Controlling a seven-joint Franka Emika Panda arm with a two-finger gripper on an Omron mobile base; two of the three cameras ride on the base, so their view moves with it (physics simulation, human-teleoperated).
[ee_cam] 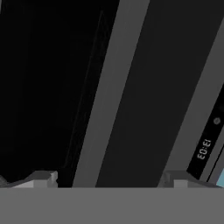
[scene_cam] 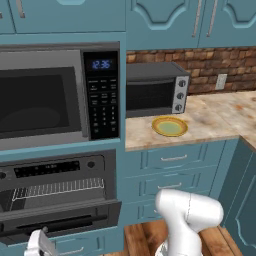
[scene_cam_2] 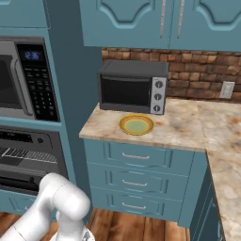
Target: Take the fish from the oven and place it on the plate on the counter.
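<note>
Oven [scene_cam: 55, 200] interior mostly hidden

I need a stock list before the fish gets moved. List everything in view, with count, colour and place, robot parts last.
oven: one, dark grey, built in below the microwave, door partly dropped, wire rack visible inside.
microwave: one, silver and black with keypad and blue clock, above the oven.
toaster oven: one, black and silver, at the back of the counter.
plate: one, yellow with pale green centre, on the counter in front of the toaster oven, nothing on it.
counter: one, beige mottled stone, over teal drawers.
wall outlet: one, pale, on the brick backsplash.
upper cabinets: teal, above the counter.
floor: brown wood.
fish: cannot tell.
arm: one, white, low in front of the drawers.
fingers: two, spread apart, close to the oven door.
</note>
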